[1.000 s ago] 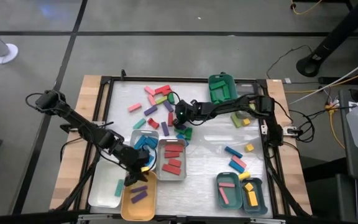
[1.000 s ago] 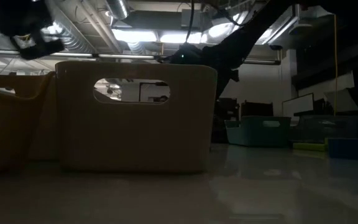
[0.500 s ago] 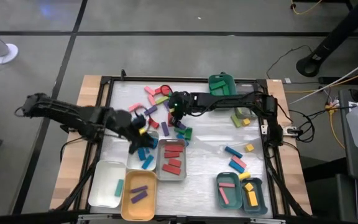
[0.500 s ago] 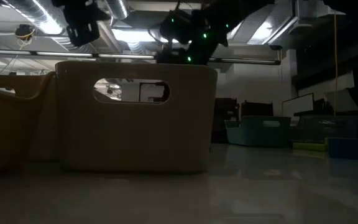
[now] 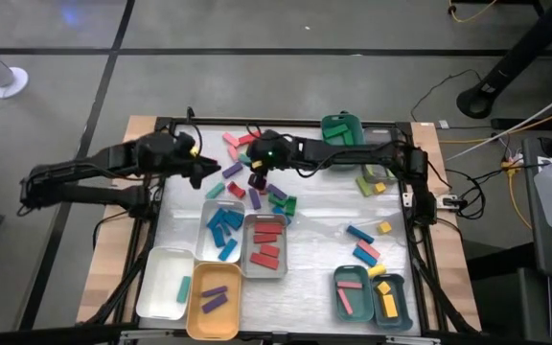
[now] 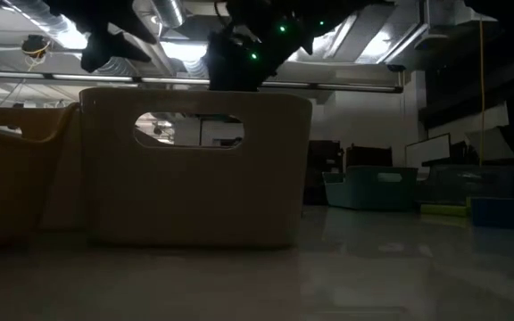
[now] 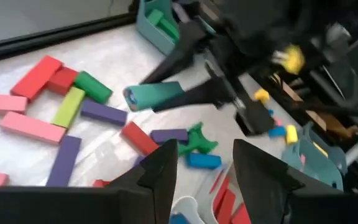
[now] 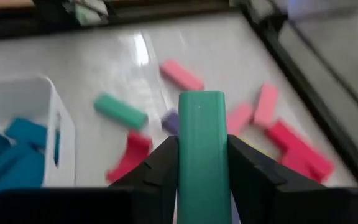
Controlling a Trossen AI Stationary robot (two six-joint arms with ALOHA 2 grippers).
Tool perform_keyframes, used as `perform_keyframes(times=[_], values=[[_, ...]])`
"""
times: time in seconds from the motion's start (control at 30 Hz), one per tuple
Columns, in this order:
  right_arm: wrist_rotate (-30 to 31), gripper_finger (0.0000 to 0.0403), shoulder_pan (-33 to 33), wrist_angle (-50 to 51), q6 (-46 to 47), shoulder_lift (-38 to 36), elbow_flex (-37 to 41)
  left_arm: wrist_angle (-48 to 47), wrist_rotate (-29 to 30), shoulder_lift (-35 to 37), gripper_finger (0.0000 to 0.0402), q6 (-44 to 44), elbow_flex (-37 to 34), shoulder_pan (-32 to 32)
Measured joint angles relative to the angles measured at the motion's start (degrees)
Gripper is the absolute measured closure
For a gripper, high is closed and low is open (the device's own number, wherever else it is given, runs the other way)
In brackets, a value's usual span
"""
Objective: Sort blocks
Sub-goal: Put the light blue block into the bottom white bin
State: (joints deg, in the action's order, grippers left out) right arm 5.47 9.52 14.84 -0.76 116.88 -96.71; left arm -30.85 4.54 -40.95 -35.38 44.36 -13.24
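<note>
Loose blocks in red, pink, purple, green and blue (image 5: 247, 168) lie flat on the far-left part of the table. My right gripper (image 5: 260, 159) hangs over this pile, shut on a teal block (image 7: 160, 95). My left gripper (image 5: 202, 172) is open at the pile's left edge, its fingers (image 7: 160, 171) empty above the pink and purple blocks (image 7: 67, 155). Sorted blocks lie in trays: blue ones (image 5: 223, 230), red ones (image 5: 266, 244), purple ones (image 5: 214, 299). My right gripper (image 8: 202, 146) pinches the teal block between its two fingers, which lie on its long side faces (image 8: 202, 186). The block runs along the fingers, and its free end (image 7: 132, 97) sticks out past the fingertips. It is lifted clear of the table.
A white tray (image 5: 166, 283) and an orange tray (image 5: 199, 316) sit at the near-left edge. Two teal trays (image 5: 372, 295) stand near right and a green bin (image 5: 341, 132) at the far edge. Stray blocks (image 5: 362, 244) lie right of centre. A shadowed tray wall (image 6: 194, 169) takes up the left-centre of the low view.
My left gripper has swung from over the near-left trays toward the far edge and now hangs at the loose pile's left side. My right gripper has moved a little toward the far-left with the teal block lifted.
</note>
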Motion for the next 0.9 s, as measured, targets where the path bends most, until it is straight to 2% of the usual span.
perform_keyframes(times=[0.23,0.43,0.53,0.9], values=[[-0.8,0.0284,-3.3,-11.2,-10.7,0.0,0.0,0.0,0.0,-0.2,0.0259,-2.3,0.0,-3.3],[5.3,0.0282,-6.0,-17.0,-18.5,0.0,0.0,0.0,-2.4,-0.2,0.0259,-5.3,0.0,-3.6],[8.4,0.0282,-6.6,-18.4,-20.7,0.0,0.0,0.1,-4.6,-0.2,0.0259,-5.4,0.0,-3.6],[7.9,0.0281,-6.6,-19.4,-21.0,0.0,0.0,1.2,-4.9,-1.9,0.0259,-3.6,0.0,-3.6]])
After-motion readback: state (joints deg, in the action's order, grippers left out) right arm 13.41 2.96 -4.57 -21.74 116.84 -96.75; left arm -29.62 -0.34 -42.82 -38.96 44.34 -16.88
